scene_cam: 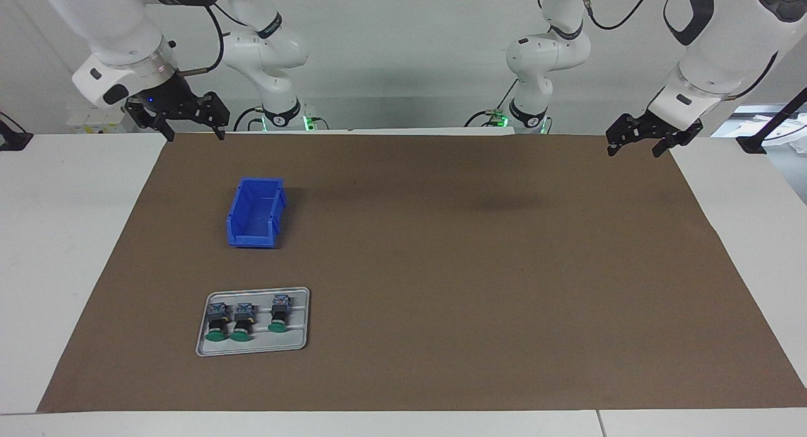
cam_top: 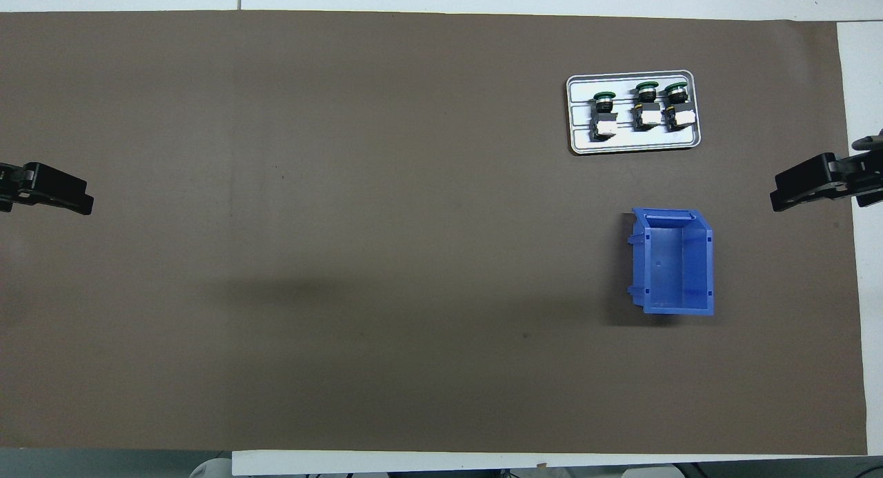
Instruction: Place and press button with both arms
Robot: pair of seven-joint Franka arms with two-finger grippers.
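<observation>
Buttons: three buttons point(scene_cam: 243, 321) lay on a grey tray point(scene_cam: 252, 349), lower left of the facing frame | Bin: blue bin point(scene_cam: 255, 213) stood above the tray | Left end effector point(scene_cam: 637, 140): fingers apart, empty, raised at upper right | Right end effector point(scene_cam: 192, 125): fingers apart, empty, raised at upper left | Surface: brown mat point(scene_cam: 441, 267) on table point(scene_cam: 63, 235).

Matt brown paper mat point(scene_cam: 441, 267), glossy blue plastic bin point(scene_cam: 255, 213), metal tray point(scene_cam: 252, 347)

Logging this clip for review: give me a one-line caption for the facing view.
Both arms wait raised at the mat's corners; three buttons lie on a tray, with a blue bin nearer the robots.
</observation>
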